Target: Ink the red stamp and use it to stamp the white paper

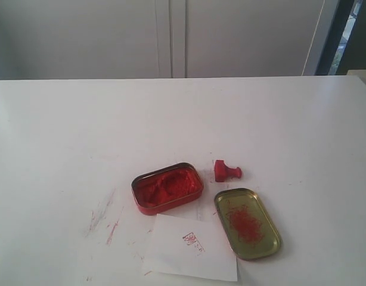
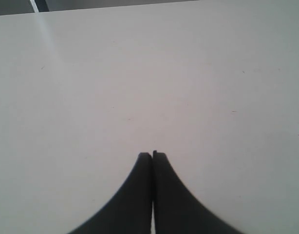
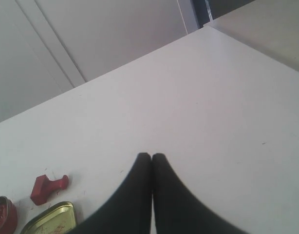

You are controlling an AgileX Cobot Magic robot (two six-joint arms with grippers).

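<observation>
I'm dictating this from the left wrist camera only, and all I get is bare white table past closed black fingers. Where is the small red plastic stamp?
Observer: The small red plastic stamp lies on its side on the white tabletop, beside the open red oblong tin of ink paste and just beyond the gold-coloured metal lid.
Operator: Any mark on the paper?
Observer: Yes, the small white paper sheet carries a red square imprint.
Operator: And the right gripper?
Observer: The right gripper is shut and empty, well apart from the stamp.
</observation>
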